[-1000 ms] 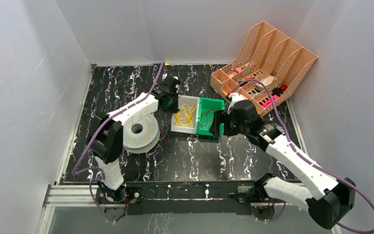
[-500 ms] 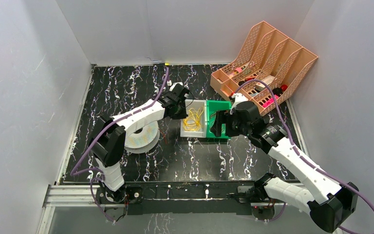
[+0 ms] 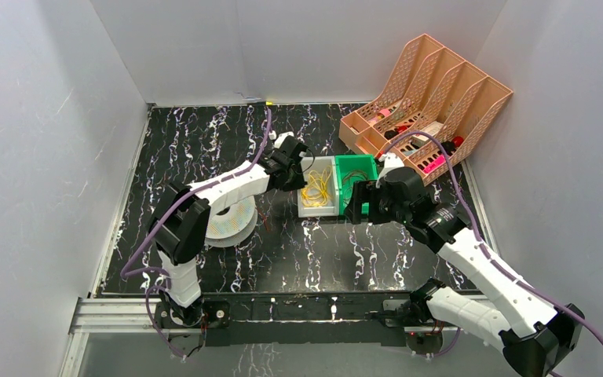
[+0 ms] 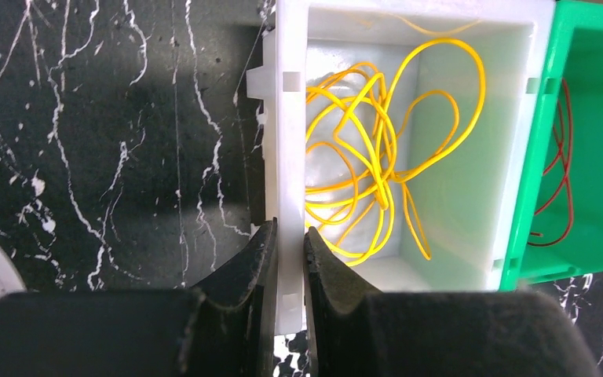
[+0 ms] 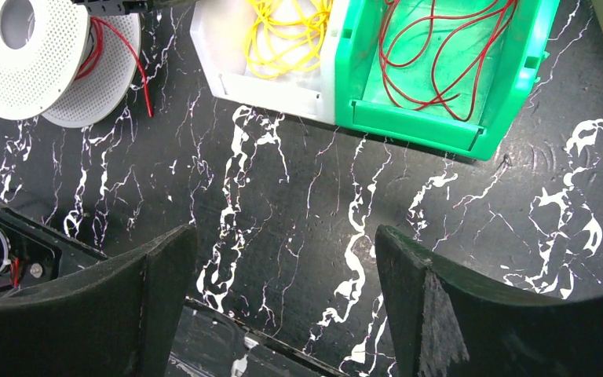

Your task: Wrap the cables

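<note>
Black marble-look table (image 5: 298,196) on the near side of the white bin (image 4: 286,118): my R gripper (image 5: 283,236) hangs above it, jaws spread wide, nothing btwn them. Left of the bin lies the white spool (image 5: 39,47), w/ red wire on it. My L gripper (image 4: 289,236) is pinched nearly closed on the bin's left wall, one finger outside, one inside. Inside the bin: the cables (image 4: 361,157), yellow, a loose tangle on its floor. Touching the bin's right wall is a green bin (image 4: 542,157) w/ thin red wires (image 5: 440,63). Beyond that, far right of the bin, stands a peach file rack (image 3: 432,86).
</note>
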Available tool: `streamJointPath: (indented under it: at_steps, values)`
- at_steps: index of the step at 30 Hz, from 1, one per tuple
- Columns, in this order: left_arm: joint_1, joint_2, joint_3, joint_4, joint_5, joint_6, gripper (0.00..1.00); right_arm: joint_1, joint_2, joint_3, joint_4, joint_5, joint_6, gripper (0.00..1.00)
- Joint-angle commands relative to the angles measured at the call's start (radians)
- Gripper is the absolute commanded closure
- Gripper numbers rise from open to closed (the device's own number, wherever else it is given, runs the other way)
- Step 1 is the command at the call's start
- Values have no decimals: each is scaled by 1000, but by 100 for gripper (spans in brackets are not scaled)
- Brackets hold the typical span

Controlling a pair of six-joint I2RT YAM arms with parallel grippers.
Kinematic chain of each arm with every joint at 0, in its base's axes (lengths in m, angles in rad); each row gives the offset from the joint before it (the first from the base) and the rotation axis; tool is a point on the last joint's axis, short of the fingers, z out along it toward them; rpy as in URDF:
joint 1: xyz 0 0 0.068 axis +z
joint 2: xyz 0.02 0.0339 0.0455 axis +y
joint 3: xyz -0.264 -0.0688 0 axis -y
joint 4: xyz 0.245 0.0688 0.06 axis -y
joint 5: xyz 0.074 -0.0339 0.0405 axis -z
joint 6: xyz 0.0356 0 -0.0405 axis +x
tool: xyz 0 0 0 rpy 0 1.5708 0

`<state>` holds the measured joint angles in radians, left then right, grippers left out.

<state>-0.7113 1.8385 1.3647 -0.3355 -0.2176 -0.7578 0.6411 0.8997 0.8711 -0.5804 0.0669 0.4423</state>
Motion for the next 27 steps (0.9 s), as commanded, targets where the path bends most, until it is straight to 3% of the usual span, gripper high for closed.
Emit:
streamJointPath:
  at_steps: [1,6,9,15,19,24,27]
  values:
    - [-6,3,29,56,17,-12,100,-1,-35,-5,15,23,3,9]
    - [-7,8,35,55,18,3,88,-1,-28,-7,21,23,6,9]
    - [-5,6,39,51,16,17,72,-2,-19,-4,26,22,6,9]
    - [-7,-37,35,42,6,52,51,-1,-7,13,22,32,2,9]
    - [-7,-101,51,-4,-15,111,36,-1,1,28,11,50,-6,8]
    - [-7,-186,60,-87,-42,201,25,-1,7,35,12,75,-18,8]
    - [-6,-323,21,-212,-159,287,15,-2,45,48,28,69,-25,8]
